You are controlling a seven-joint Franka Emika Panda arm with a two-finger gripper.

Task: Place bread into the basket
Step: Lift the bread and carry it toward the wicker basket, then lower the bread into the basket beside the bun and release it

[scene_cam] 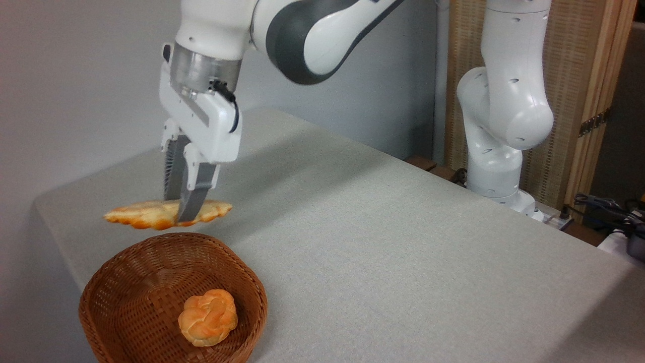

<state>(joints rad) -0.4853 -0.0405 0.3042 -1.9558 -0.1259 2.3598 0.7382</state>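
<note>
The bread is a long flat braided loaf, pale gold with orange-brown edges. It hangs level in the air, just above the far rim of the basket. My gripper points straight down and is opening around the loaf near its middle, one finger in front and one behind. The brown wicker basket sits at the near left corner of the table.
A small round knotted orange bun lies inside the basket toward its right side. The grey table stretches to the right and back. The arm's white base stands at the far right edge, with cables beside it.
</note>
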